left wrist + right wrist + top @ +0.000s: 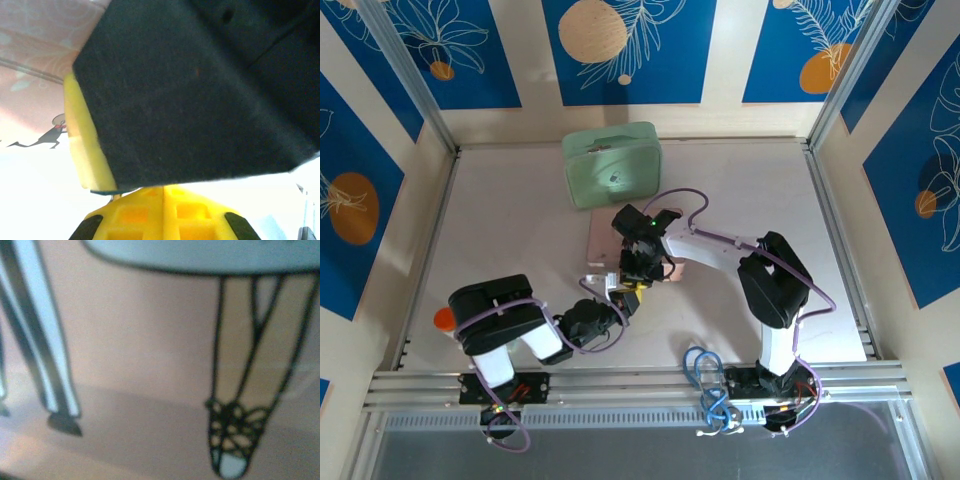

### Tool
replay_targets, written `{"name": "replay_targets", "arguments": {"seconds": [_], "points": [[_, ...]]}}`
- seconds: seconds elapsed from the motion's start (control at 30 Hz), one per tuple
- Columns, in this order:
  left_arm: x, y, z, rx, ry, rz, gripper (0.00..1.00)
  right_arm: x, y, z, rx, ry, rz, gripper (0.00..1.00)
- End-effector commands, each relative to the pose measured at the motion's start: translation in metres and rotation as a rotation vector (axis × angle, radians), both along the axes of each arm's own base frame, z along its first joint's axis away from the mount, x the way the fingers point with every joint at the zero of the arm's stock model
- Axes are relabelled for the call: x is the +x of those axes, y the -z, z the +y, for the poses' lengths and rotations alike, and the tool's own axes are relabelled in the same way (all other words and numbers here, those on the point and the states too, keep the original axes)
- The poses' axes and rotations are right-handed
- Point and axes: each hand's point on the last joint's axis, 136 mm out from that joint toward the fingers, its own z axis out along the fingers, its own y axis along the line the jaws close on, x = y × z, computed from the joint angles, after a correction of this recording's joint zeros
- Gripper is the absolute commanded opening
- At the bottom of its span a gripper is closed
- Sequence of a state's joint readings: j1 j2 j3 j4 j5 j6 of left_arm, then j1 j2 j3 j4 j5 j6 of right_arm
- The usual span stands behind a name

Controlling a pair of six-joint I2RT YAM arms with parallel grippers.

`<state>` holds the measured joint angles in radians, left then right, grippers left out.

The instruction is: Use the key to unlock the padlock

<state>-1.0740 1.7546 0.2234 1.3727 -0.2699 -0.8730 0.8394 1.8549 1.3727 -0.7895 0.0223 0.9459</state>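
Observation:
The pink illustrated box (603, 243) lies mid-table. My right gripper (638, 268) points down at its near edge; I cannot tell how its jaws stand. The right wrist view is a blurred close-up of the pink box's drawing (230, 435). My left gripper (627, 296) reaches in from the near left and its yellow fingers (135, 215) meet along their seam, shut. Right over them looms a black pad with a yellow side (200, 90), the other gripper's finger. The padlock seems to be the thin blue edge (105, 191) with a silvery sliver under it. The key is hidden.
A pale green case (612, 165) stands behind the pink box, touching its far edge. An orange object (443, 318) sits by the left arm's elbow. Blue cables (705, 375) coil at the right arm's base. Metal rails frame the table (500, 220).

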Motion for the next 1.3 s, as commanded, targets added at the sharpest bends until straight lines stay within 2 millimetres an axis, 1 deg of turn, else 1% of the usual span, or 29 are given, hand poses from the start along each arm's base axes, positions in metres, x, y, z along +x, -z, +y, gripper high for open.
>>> {"name": "replay_targets", "arguments": {"seconds": [0.0,0.13,0.2,0.3,0.4,0.47,0.5,0.57,0.63,0.67,0.7,0.73,0.8,0.87,0.93,0.97,1.03,1.17,1.27], "points": [[0.003,0.003,0.003,-0.040,-0.027,0.039,0.00,-0.010,-0.008,0.003,0.031,0.007,-0.025,0.40],[0.002,0.009,0.004,-0.049,-0.037,0.074,0.00,-0.001,-0.018,-0.003,0.025,0.062,-0.180,0.54],[0.002,0.010,0.006,-0.055,-0.045,0.083,0.00,0.000,-0.019,-0.005,0.037,0.088,-0.218,0.58],[0.002,0.012,0.006,-0.051,-0.045,0.087,0.00,0.000,-0.017,-0.008,0.041,0.110,-0.242,0.59],[0.002,0.013,0.009,-0.046,-0.056,0.087,0.00,0.000,-0.009,-0.011,0.032,0.117,-0.258,0.58],[0.003,0.009,0.021,-0.043,-0.088,0.071,0.00,0.000,-0.006,-0.013,0.024,0.122,-0.291,0.56],[0.002,0.002,0.029,-0.046,-0.103,0.050,0.00,0.001,-0.005,-0.013,0.019,0.127,-0.316,0.55],[-0.001,-0.001,0.054,-0.049,-0.162,0.042,0.00,0.002,-0.003,-0.012,0.013,0.128,-0.377,0.54],[-0.005,0.008,0.085,-0.047,-0.251,0.086,0.12,0.002,0.001,-0.009,-0.013,0.116,-0.439,0.54],[-0.006,0.009,0.088,-0.037,-0.256,0.098,0.17,0.002,0.003,-0.009,-0.030,0.114,-0.462,0.54],[-0.008,0.011,0.090,-0.011,-0.260,0.111,0.22,0.002,0.006,-0.010,-0.055,0.120,-0.485,0.54],[-0.008,0.009,0.089,0.012,-0.257,0.112,0.23,0.003,0.008,-0.008,-0.069,0.119,-0.516,0.54],[-0.005,-0.002,0.084,0.099,-0.250,0.087,0.26,0.005,0.013,-0.006,-0.088,0.124,-0.566,0.54],[-0.003,-0.011,0.086,0.193,-0.262,0.060,0.31,0.007,0.017,-0.005,-0.107,0.128,-0.589,0.53],[-0.003,-0.015,0.092,0.167,-0.275,0.036,0.38,0.010,0.018,-0.010,-0.144,0.152,-0.595,0.52],[-0.004,-0.010,0.096,0.158,-0.291,0.051,0.40,0.011,0.020,-0.012,-0.160,0.161,-0.593,0.52],[-0.006,-0.001,0.098,0.159,-0.292,0.073,0.41,0.012,0.022,-0.014,-0.184,0.173,-0.594,0.51],[-0.006,-0.005,0.088,0.151,-0.253,0.058,0.42,0.017,0.026,-0.018,-0.200,0.188,-0.615,0.50],[-0.007,-0.005,0.085,0.149,-0.238,0.061,0.42,0.021,0.026,-0.010,-0.162,0.162,-0.638,0.49]]}}
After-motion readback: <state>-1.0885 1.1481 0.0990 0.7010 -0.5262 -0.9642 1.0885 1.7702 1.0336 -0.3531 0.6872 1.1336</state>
